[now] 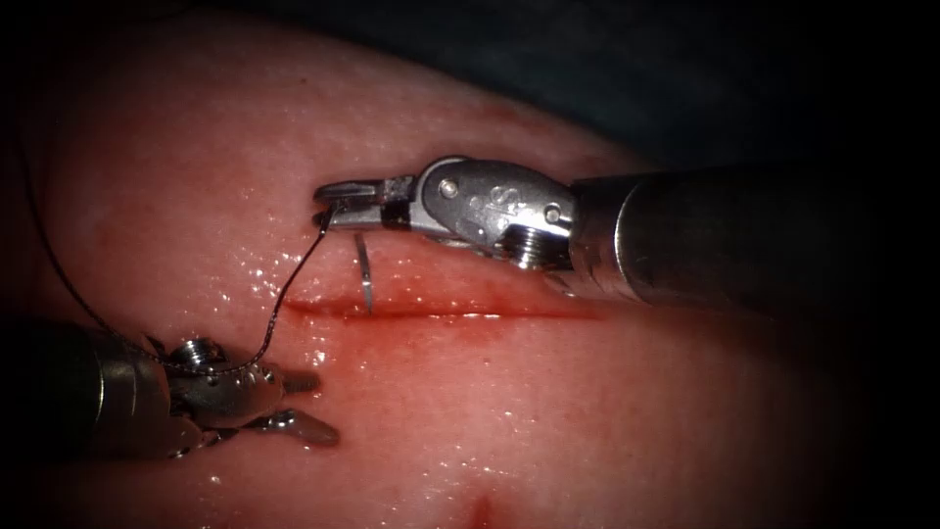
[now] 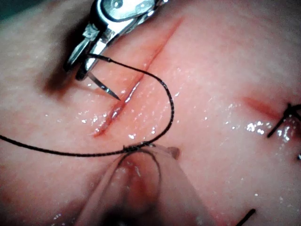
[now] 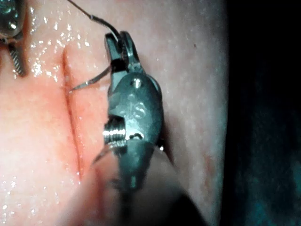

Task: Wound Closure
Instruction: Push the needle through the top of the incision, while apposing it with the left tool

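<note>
While our right claw (image 1: pixel 338 204) is clamping the curved needle (image 1: pixel 365 274) near its thread end, tip touching the cut (image 1: pixel 441 309), our left claw (image 1: pixel 294 402) is gaping empty nearby.

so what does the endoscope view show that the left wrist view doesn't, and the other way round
Endoscope: the right arm's shaft, and the left gripper from the side, open, thread draped over it. Left wrist: dark cut ends of thread away from the cut. Both: the right gripper shut on the needle near its thread end, tip at the cut.
</note>
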### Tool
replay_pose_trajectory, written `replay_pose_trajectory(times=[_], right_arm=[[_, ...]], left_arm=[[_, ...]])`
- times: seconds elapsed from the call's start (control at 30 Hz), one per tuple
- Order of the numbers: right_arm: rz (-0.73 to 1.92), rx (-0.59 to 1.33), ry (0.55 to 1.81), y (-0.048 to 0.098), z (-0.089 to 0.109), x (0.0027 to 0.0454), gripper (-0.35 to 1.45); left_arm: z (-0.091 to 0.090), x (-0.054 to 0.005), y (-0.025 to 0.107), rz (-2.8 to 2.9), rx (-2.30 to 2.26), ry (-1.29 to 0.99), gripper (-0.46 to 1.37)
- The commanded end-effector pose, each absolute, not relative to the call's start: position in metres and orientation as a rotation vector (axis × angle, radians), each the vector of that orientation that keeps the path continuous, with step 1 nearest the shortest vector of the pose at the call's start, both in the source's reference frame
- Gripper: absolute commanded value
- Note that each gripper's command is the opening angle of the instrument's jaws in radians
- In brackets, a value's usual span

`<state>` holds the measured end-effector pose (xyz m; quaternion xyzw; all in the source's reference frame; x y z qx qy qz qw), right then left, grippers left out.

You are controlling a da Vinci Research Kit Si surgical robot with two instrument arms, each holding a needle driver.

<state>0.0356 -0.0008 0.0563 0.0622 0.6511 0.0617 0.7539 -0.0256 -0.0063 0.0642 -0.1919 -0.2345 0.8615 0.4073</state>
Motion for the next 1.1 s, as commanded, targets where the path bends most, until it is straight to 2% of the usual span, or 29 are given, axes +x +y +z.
replay_pose_trajectory(times=[0.03, 1.1], right_arm=[[0.130, 0.117, 1.422, -0.0005, 0.0564, 0.0356, -0.35], [-0.001, -0.053, 1.449, 0.0003, 0.0570, 0.0368, -0.35]], left_arm=[[0.0642, -0.0257, -0.0063, 2.171, -0.486, -0.595, 0.29], [0.0642, -0.0258, -0.0064, 2.176, -0.488, -0.593, 0.23]])
